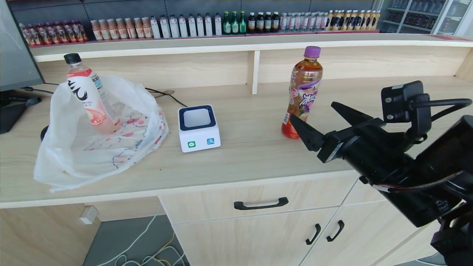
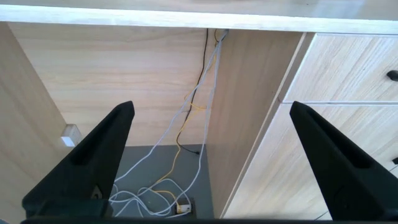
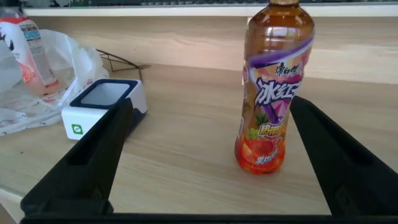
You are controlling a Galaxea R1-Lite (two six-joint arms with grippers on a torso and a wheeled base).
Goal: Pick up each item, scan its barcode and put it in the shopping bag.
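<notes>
While my left gripper [image 2: 211,109] hangs open, my right gripper [image 1: 312,111] gapes at the bottle [image 1: 303,88]. It stands right of the scanner [image 1: 198,127].

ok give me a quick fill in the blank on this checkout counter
1. The pink drink bottle standing in the translucent white plastic shopping bag has a ____ cap.
2. The amber tea bottle, upright on the pale wooden counter, has a ____ cap.
3. The white cube scanner with a dark blue rim sits to the robot's ____ of the tea bottle.
4. The right gripper hovers short of the tea bottle, its jaws ____.

Missing words: black; purple; left; open
</notes>
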